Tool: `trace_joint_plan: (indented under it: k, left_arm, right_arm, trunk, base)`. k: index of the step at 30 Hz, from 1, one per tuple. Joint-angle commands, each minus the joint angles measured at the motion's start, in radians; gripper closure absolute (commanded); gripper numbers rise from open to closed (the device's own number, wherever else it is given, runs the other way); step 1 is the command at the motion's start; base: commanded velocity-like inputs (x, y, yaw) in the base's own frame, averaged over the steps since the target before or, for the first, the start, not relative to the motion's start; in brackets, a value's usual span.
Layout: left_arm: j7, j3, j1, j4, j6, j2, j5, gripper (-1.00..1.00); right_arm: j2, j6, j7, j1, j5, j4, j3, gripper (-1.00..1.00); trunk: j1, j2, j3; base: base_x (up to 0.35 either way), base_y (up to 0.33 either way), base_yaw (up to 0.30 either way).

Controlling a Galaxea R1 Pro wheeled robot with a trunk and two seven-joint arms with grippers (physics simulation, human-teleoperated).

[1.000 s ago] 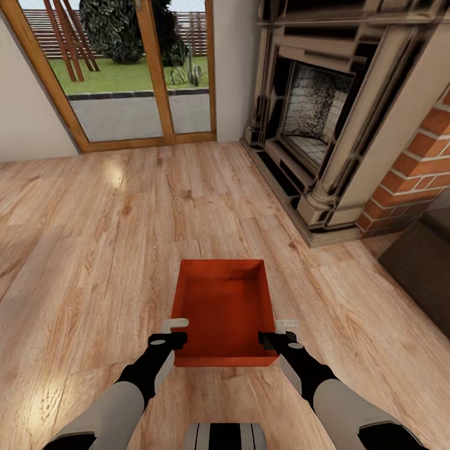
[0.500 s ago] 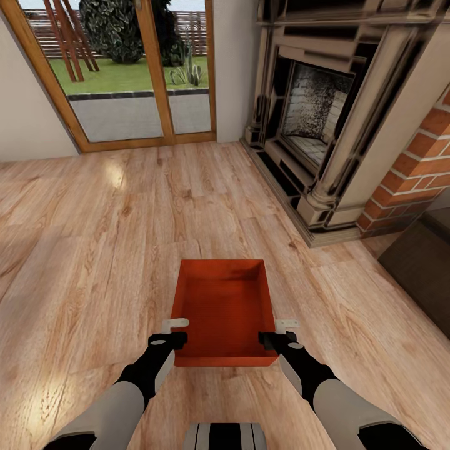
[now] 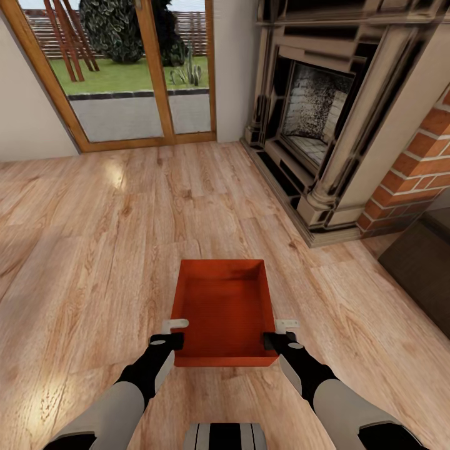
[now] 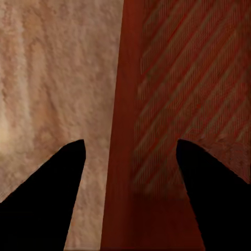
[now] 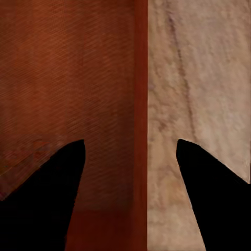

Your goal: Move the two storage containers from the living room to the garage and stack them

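Observation:
One red-orange storage container [image 3: 225,306] rests on the light wood-plank floor [image 3: 112,250] of the living room, straight ahead of me. My left gripper [image 3: 175,332] straddles its left wall near the closest corner, and my right gripper [image 3: 279,332] straddles the right wall. In the left wrist view, the container wall [image 4: 123,104] runs between the spread dark fingers [image 4: 52,198], untouched. The right wrist view likewise has the wall [image 5: 140,78] in the gap between the fingers [image 5: 214,193]. Both grippers are open.
A dark-framed fireplace [image 3: 325,125] with a brick surround [image 3: 425,162] stands at the right. A wood-framed glass door [image 3: 131,69] to the garden is at the far left. A dark piece of furniture [image 3: 425,269] sits at the right edge.
The dark inner parts of both grippers have shifted slightly outward, toward the container's side walls. The container and the camera have not moved.

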Motion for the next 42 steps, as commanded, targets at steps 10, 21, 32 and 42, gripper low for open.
trace_joint_plan:
  k: [10,21,32,42]
  left_arm:
    - [-0.003,0.005,0.000,-0.003,0.001,-0.001,-0.007,1.00]
    - [0.001,-0.001,0.000,-0.003,0.000,-0.003,-0.008,1.00]
    - [0.002,0.002,0.000,-0.003,0.000,-0.003,-0.009,1.00]
    - [0.001,0.004,0.000,-0.003,0.000,-0.003,-0.009,1.00]
  right_arm:
    - [0.001,0.006,-0.005,0.000,-0.007,-0.002,0.008,1.00]
    - [0.001,0.005,-0.007,0.000,-0.007,-0.002,0.008,1.00]
    - [-0.001,0.006,-0.009,0.000,-0.008,-0.002,0.008,1.00]
    - [0.001,0.006,-0.009,0.000,-0.007,-0.002,0.008,1.00]
  trunk:
    - [0.000,0.000,-0.001]
    - [0.000,0.000,-0.001]
    - [0.000,0.000,-0.001]
    - [0.000,0.000,-0.001]
  base:
    - [0.000,0.000,0.000]
    - [0.000,0.000,0.000]
    - [0.000,0.000,0.000]
    - [0.000,0.000,0.000]
